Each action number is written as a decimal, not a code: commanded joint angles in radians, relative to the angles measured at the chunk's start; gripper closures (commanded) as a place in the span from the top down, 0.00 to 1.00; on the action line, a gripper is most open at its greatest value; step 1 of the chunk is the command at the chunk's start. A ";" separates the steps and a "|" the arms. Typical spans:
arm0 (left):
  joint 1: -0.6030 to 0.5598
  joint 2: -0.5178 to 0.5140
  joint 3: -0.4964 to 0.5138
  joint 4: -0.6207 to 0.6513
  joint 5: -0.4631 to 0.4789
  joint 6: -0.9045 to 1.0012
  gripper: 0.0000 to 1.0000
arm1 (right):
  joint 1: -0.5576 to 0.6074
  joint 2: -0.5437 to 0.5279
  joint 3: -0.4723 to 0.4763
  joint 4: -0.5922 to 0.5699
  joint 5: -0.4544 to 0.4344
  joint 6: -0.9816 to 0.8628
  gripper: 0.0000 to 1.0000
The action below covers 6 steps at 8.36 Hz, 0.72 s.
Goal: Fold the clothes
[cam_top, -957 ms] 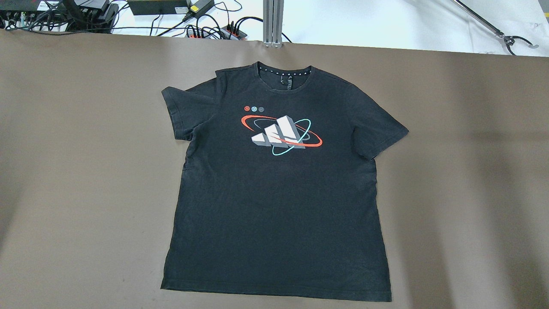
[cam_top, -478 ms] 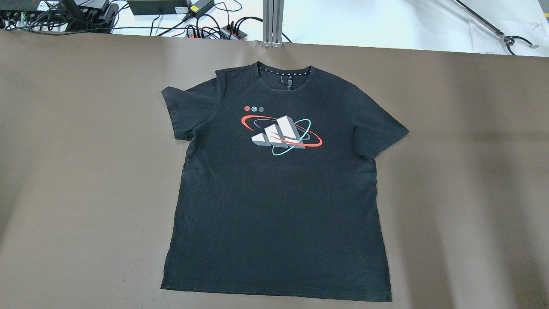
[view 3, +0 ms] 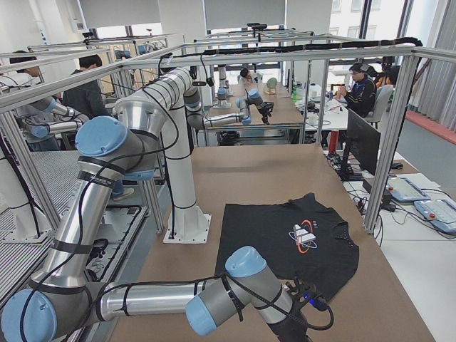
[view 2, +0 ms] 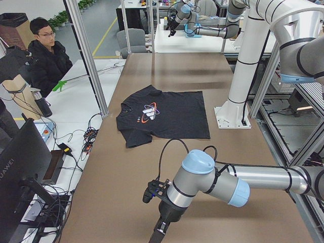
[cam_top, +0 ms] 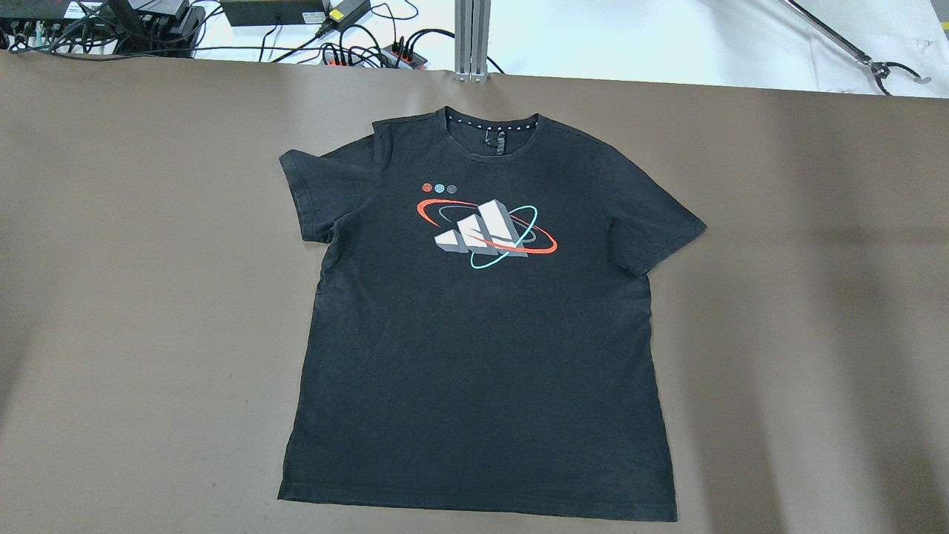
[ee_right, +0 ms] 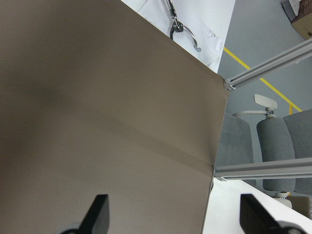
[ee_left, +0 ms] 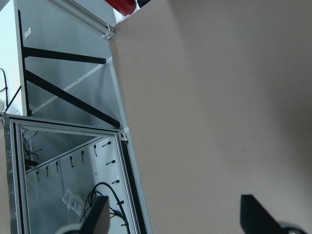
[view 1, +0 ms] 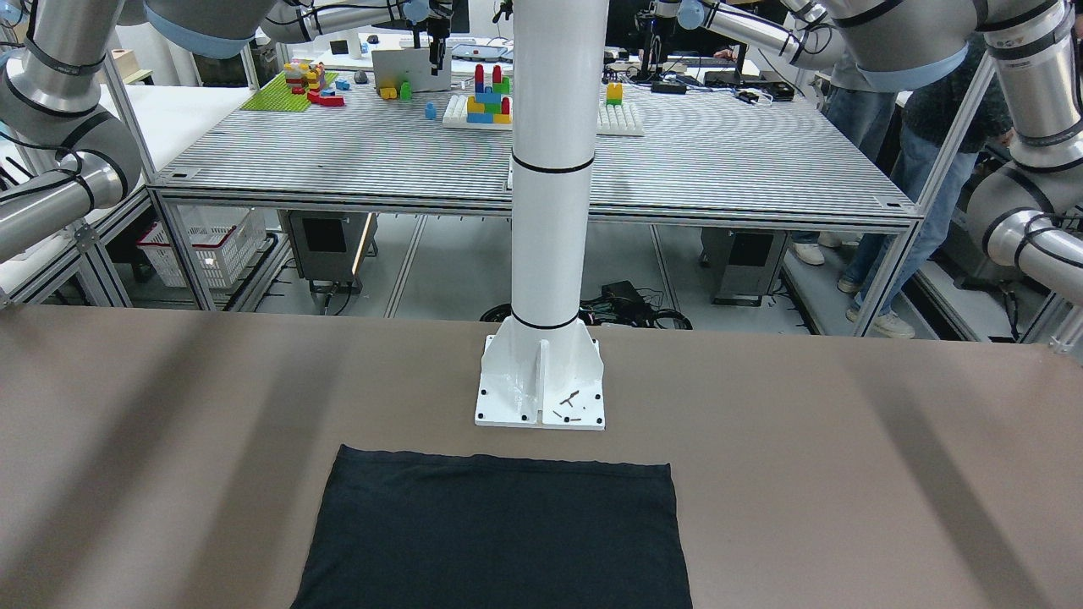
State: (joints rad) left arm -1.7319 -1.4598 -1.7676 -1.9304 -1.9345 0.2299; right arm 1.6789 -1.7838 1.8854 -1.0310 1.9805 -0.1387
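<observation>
Plainly no fold has begun. The table [cam_top: 111, 259] is a wide brown surface, and the shirt [cam_top: 482, 356] lies spread flat at its middle, black, front up, with nothing on or against it. The white pillar [view 1: 550, 169] stands at the robot's side of the table. The shirt's hem stops near its base plate without touching it, and the collar points toward the operators' edge.

Both arms are well apart from the cloth. The left arm [view 2: 212, 179] hangs high over the table end on the robot's left, and the right arm [view 3: 235, 285] does the same at the opposite end. Each wrist camera sees only bare tabletop and a table edge, no fabric.

The left gripper [ee_left: 175, 222] has its fingers spread wide with nothing between them. The right gripper [ee_right: 175, 219] is likewise spread and empty.

On the shirt itself, both sleeves [cam_top: 311, 193] lie out to the sides. The print [cam_top: 485, 230] sits on the chest, the hem [cam_top: 474, 508] runs nearly straight, and the collar [cam_top: 493, 122] lies flat.

By my reading, the step in hand is the approach for a first grasp. The next move calls for both arms to travel inward from the table ends and come down on matching points of the shirt. These might be a sleeve and the hem corner on one side, or the two shoulders. Each should pinch the thin cloth off the table without dragging or bunching it. Both layers need to come up together, or the fold will go crooked.
</observation>
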 commanded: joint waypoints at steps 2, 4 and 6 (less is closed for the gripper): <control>0.000 0.004 0.001 -0.001 -0.004 0.000 0.94 | -0.221 0.092 -0.005 -0.006 -0.009 0.358 0.94; 0.000 0.006 -0.001 -0.001 -0.008 -0.003 0.94 | -0.342 0.177 -0.026 -0.006 -0.011 0.636 0.94; 0.000 -0.004 -0.006 0.005 -0.011 -0.007 0.94 | -0.495 0.303 -0.116 0.000 -0.012 0.846 0.94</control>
State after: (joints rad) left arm -1.7323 -1.4571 -1.7682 -1.9299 -1.9414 0.2280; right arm 1.3229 -1.5951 1.8461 -1.0356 1.9699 0.5031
